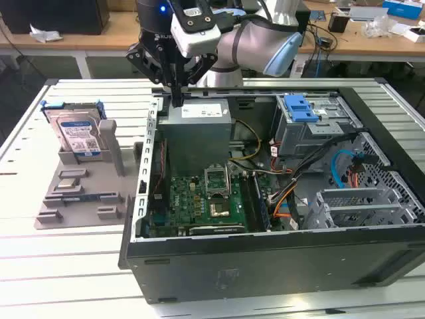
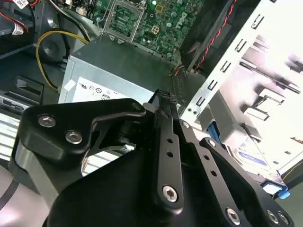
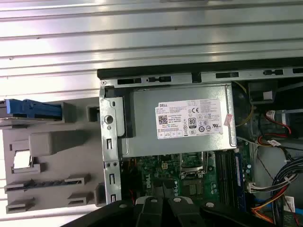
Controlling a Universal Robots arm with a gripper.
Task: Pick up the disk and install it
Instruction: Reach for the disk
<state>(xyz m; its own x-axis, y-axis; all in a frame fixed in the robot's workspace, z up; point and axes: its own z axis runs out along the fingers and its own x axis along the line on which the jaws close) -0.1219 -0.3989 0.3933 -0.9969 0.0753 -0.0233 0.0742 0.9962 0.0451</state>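
The silver-grey jointed arm (image 1: 255, 40) stretches from one o'clock in the exterior view; its black two-fingered claw (image 1: 176, 98) points down, fingertips pressed together.

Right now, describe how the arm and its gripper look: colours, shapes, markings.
The arm is a silver-grey tube with a pale blue joint cap. A white-grey boxy housing sits at the wrist, beside a small blue light. The gripper is matte black, built of angular linkages; in the second wrist view its fingers are flat black bars with silver screw heads and a ribbed tip.
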